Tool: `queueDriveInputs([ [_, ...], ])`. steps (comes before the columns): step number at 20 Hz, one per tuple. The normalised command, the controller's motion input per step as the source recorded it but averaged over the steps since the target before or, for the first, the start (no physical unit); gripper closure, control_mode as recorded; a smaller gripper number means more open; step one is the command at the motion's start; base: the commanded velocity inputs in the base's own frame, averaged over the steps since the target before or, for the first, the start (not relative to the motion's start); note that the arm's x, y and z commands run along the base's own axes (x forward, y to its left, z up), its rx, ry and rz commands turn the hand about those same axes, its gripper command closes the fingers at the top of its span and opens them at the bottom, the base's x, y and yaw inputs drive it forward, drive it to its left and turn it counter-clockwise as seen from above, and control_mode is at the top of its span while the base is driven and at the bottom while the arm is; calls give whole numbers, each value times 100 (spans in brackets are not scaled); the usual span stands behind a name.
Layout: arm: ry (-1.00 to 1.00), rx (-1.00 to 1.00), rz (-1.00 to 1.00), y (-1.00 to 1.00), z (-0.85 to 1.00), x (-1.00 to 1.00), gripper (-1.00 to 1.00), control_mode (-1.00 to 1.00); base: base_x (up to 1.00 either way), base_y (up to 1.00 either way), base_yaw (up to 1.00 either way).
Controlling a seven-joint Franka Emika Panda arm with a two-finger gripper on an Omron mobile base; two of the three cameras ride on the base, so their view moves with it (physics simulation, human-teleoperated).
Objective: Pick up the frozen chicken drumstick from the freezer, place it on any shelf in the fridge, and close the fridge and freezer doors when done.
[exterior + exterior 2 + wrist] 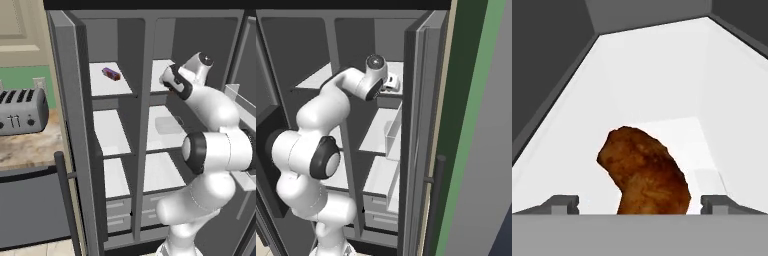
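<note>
The brown chicken drumstick (644, 175) lies on a broad white shelf (662, 75), the top one of the fridge (167, 165). My gripper (639, 202) is open, with a fingertip (562, 204) well clear of the meat on each side. The arm reaches into the wider right compartment at top-shelf height, where the hand (391, 82) hovers over the shelf. To the left is the freezer (112, 130), with narrower white shelves. The freezer door (70, 125) and the fridge door (421, 125) both stand wide open.
A small purple-red packet (111, 74) lies on the freezer's top shelf. A silver toaster (22, 110) stands on the counter left of the refrigerator. White bins (393, 130) hang on the fridge door's inner side, close to the arm. Pale drawers (117, 212) sit at the bottom.
</note>
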Motion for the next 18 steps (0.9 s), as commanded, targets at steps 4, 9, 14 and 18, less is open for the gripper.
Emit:
queueDriveInputs([
  [4,-10,0,0,0,25,-57,-100,-100,0,0,0],
  [9,-3,0,-3,2,21,-96,-100,-100,0,0,0],
  [14,0,0,-3,40,5,-98,-100,-100,0,0,0],
  [18,1,-1,-2,65,0,-77,-100,-100,0,0,0],
])
